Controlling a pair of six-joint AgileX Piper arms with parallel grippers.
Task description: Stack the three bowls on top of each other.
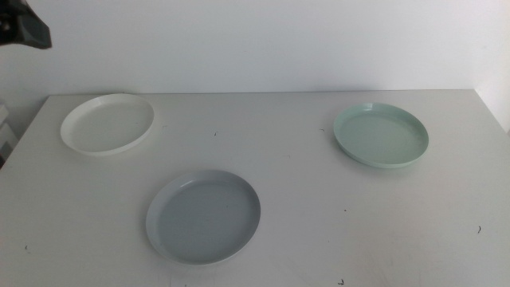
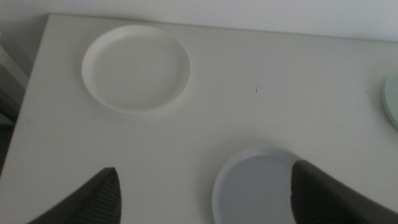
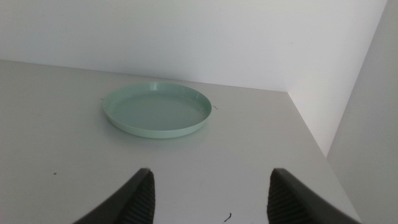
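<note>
Nothing stacked: white bowl (image 1: 107,123), grey bowl (image 1: 204,215), green bowl (image 1: 381,135) lie well apart; left gripper (image 2: 205,193) and right gripper (image 3: 208,193) both spread, empty.

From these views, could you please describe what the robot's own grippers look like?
Only the fingers show. The left gripper has two dark grey, wedge-shaped fingers with finely ribbed surfaces. The right gripper has the same kind of dark, tapered fingers. No cables or markings are visible.

In my left wrist view, the frame edge is cutting off the pale mint green plastic bowl (image 2: 392,99); the left gripper's (image 2: 205,193) jaw is covering part of the pale grey-blue plastic bowl's (image 2: 255,186) rim.
</note>
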